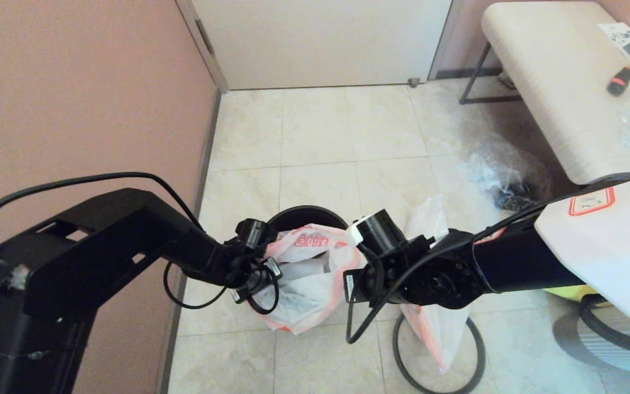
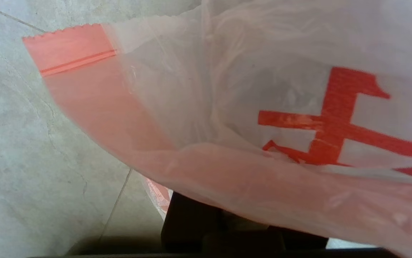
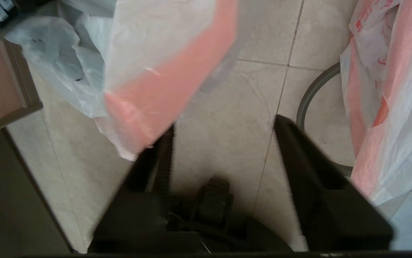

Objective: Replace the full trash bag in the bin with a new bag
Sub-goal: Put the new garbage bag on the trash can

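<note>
The small black bin [image 1: 299, 217] stands on the floor tiles by the wall. In front of it hangs a white and pink bag with red print [image 1: 304, 273], and my left gripper [image 1: 253, 278] is shut on its left edge. In the left wrist view this bag [image 2: 263, 89] drapes over the dark fingers [image 2: 191, 229]. My right gripper [image 3: 223, 123] is open just right of that bag, with only floor between its fingers. The bag's pink edge [image 3: 163, 86] lies beside one finger. The dark grey hoop [image 1: 473, 350] lies on the floor with a second white and pink bag [image 1: 438, 323] on it.
A clear bag holding dark rubbish [image 1: 503, 175] lies under the cream bench [image 1: 555, 82] at the right. The pink wall [image 1: 74, 98] and its baseboard run close on the left. A closed door [image 1: 320, 38] is at the back. Something yellow [image 1: 566, 293] sits low at the right.
</note>
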